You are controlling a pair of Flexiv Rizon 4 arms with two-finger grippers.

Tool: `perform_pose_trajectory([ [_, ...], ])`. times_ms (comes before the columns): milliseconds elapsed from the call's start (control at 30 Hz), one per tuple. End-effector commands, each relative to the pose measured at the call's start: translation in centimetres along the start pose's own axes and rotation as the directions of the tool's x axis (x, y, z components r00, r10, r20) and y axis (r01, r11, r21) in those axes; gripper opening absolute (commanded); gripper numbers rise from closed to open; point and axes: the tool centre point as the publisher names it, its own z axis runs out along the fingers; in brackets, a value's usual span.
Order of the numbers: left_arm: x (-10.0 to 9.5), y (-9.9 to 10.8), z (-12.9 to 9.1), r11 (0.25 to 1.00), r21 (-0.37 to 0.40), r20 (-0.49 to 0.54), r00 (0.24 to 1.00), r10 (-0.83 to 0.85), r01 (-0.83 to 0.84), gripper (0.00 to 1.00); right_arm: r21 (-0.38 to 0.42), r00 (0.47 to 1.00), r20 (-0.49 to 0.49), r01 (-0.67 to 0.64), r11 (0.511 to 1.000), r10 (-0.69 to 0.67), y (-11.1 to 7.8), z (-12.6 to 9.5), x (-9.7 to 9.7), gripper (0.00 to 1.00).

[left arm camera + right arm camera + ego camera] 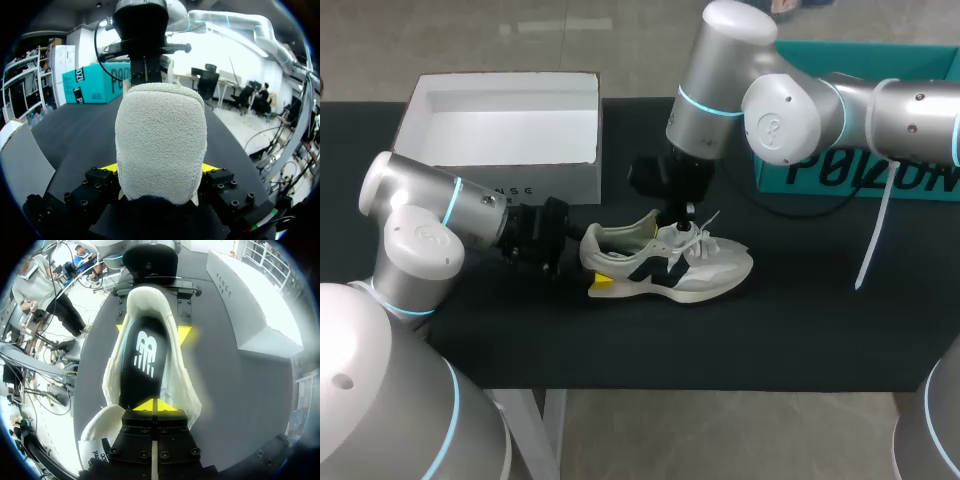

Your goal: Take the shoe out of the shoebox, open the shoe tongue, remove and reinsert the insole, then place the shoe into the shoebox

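Both sets of fingers are at the shoe (pixel 670 262), which stands on its sole on the black desk (pixel 800 330), just in front of the open white shoebox (pixel 550 185), heel toward the left arm. The left fingers (pixel 111 168) clamp the heel from either side. The right fingers (pixel 142 406) hang over the shoe's opening, narrow, their yellow tips together at the front end of the dark insole (pixel 145 352). Whether they pinch anything there cannot be told.
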Motion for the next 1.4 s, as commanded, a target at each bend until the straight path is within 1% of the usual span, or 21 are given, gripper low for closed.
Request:
perform_pose_trajectory([
  [33,0.1,0.0,0.0,1.000,-0.001,0.000,1.000,0.000,0.000,0.00,0.057,0.999,0.049,-0.014,0.998,0.011,1.4,1.4,-0.5,0.00],
  [67,0.1,0.0,0.0,1.000,-0.001,0.000,1.000,0.000,0.000,0.00,0.065,0.998,0.069,-0.014,0.998,0.010,1.4,1.6,-0.5,0.00],
  [100,0.1,0.0,0.0,1.000,-0.001,0.000,1.000,0.000,0.000,0.00,0.091,0.997,0.072,-0.018,0.996,0.012,1.4,1.8,-0.6,0.00],
  [167,0.1,0.0,0.0,1.000,-0.001,0.000,1.000,0.000,0.000,0.00,0.088,0.997,0.077,-0.027,0.996,0.021,1.3,2.2,-0.6,0.00],
  [233,0.1,0.0,0.0,1.000,-0.001,0.000,1.000,0.000,0.000,0.00,0.115,0.997,0.072,-0.031,0.993,0.022,1.3,2.6,-0.6,0.00],
  [400,0.1,0.0,0.0,1.000,-0.001,0.000,1.000,0.000,0.000,0.00,0.127,0.996,0.089,-0.041,0.991,0.029,1.1,3.0,-0.6,0.00],
  [433,0.1,0.0,0.0,1.000,-0.001,0.000,1.000,0.000,0.000,0.00,0.137,0.995,0.095,-0.052,0.989,0.039,0.9,3.0,-0.7,0.00],
  [567,0.1,0.0,0.0,1.000,-0.001,0.000,1.000,0.000,0.000,0.00,0.133,0.991,0.119,-0.071,0.989,0.056,0.4,2.8,-1.1,0.00],
  [600,0.1,0.0,0.0,1.000,-0.001,0.000,1.000,0.000,0.000,0.00,0.133,0.991,0.123,-0.073,0.988,0.057,0.3,2.8,-1.2,0.03],
  [633,0.1,0.0,0.0,1.000,-0.001,0.000,1.000,0.000,0.000,0.00,0.133,0.991,0.125,-0.075,0.988,0.058,0.2,2.7,-1.3,0.22],
  [667,0.1,0.0,0.0,1.000,-0.001,0.000,1.000,0.000,0.000,0.00,0.133,0.990,0.126,-0.076,0.988,0.059,0.2,2.7,-1.4,0.35],
  [800,0.1,0.0,0.0,1.000,-0.001,0.000,1.000,0.000,0.000,0.00,0.134,0.990,0.129,-0.075,0.988,0.058,0.2,2.7,-1.6,0.43],
  [900,0.1,0.0,0.0,1.000,-0.001,0.000,1.000,0.000,0.000,0.00,0.136,0.991,0.120,-0.067,0.988,0.050,0.4,2.9,-1.6,0.43],
  [1033,0.1,0.0,0.0,1.000,-0.001,0.000,1.000,0.000,0.000,0.00,0.138,0.995,0.088,-0.057,0.989,0.045,0.7,3.9,-1.1,0.42],
  [1133,0.1,0.0,0.0,1.000,-0.001,0.000,1.000,0.000,0.000,0.00,0.129,0.998,0.044,-0.043,0.991,0.038,0.8,5.0,-0.7,0.42],
  [1267,0.1,0.0,0.0,1.000,-0.001,0.000,1.000,0.000,0.000,0.00,0.137,1.000,-0.016,-0.022,0.990,0.025,1.3,6.2,0.0,0.42],
  [1400,0.1,0.0,0.0,1.000,-0.001,0.000,1.000,0.000,0.000,0.00,0.142,0.998,-0.059,-0.027,0.989,0.036,1.2,7.4,0.7,0.42],
])
